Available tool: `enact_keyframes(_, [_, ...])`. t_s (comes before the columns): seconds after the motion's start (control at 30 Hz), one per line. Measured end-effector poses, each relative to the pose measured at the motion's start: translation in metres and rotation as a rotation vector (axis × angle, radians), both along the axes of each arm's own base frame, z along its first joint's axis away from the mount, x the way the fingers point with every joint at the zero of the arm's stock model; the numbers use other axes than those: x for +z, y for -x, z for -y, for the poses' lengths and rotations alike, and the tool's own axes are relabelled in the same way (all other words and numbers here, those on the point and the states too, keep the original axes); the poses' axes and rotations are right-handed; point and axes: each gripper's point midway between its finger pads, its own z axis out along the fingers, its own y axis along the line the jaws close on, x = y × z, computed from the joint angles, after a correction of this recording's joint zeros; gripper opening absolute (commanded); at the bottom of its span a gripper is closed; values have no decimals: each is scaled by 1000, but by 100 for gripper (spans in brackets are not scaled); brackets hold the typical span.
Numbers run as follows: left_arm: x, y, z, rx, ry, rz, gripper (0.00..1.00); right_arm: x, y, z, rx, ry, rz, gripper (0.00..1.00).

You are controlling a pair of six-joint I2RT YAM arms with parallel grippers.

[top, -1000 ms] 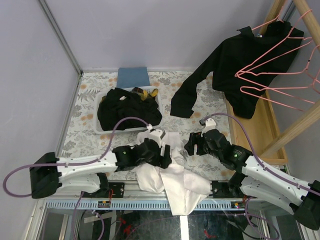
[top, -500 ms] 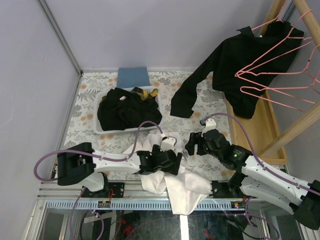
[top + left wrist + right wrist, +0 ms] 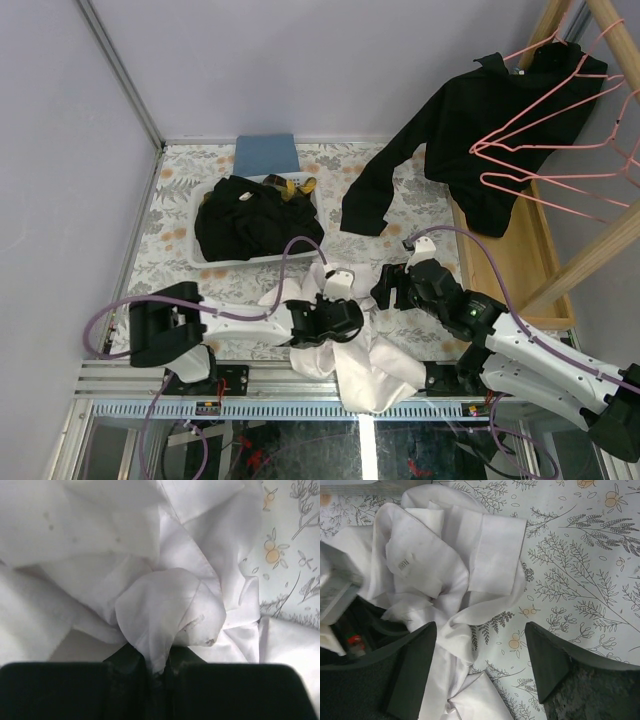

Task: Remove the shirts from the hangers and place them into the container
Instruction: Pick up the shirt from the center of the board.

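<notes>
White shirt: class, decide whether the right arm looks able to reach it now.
Probably yes: the open right gripper hangs over the white shirt, with nothing between; the left gripper pinches a fold.

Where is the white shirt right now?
In the top view the white shirt lies crumpled at the near edge of the table, pinched in the left gripper, with the right gripper beside it.

table [image 3: 170, 205] | on it: container [image 3: 245, 261]; blue cloth [image 3: 266, 153]; white shirt [image 3: 350, 368]

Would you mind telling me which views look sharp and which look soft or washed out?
Left wrist: white shirt soft, nearly washed out. Right wrist: floral tablecloth print crisp. Top external: evenly lit, black shirts lose fold detail.
</notes>
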Motion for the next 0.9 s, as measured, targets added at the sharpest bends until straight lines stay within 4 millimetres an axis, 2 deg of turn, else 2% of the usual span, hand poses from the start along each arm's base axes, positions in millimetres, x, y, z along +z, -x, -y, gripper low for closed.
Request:
enact_keyframes(0.07, [9, 3, -9, -1, -6, 1, 0, 0, 0, 0, -3, -3, -3, 79])
enact_keyframes(0.13, [29, 3, -20, -2, 8, 24, 0, 0, 0, 0, -5, -5, -5, 79])
enact_keyframes(0.23, [79, -4, -28, 1, 99, 108, 0, 0, 0, 0, -7, -8, -7, 79])
enact_keyframes(0.27, [104, -7, -33, 6, 149, 153, 0, 0, 0, 0, -8, -8, -8, 79])
enact_keyframes(0.3, [116, -9, -36, 9, 176, 176, 0, 0, 0, 0, -8, -8, -8, 79])
enact_keyframes(0.37, [156, -14, -47, 16, 262, 255, 0, 0, 0, 0, -8, -9, -8, 79])
enact_keyframes(0.43, [187, -17, -61, 28, 320, 324, 0, 0, 0, 0, -10, -10, -8, 79])
enact_keyframes(0.53, [223, -25, -81, 57, 348, 416, 0, -1, 0, -1, -13, -14, -10, 79])
enact_keyframes(0.73, [277, -46, -101, 112, 296, 554, 0, -1, 0, -1, -20, -22, -14, 79])
enact_keyframes(0.8, [290, -57, -105, 136, 263, 581, 0, -1, 0, -1, -22, -24, -14, 79])
enact_keyframes(0.9, [308, -86, -116, 197, 208, 613, 0, -2, 0, -1, -23, -24, -18, 79])
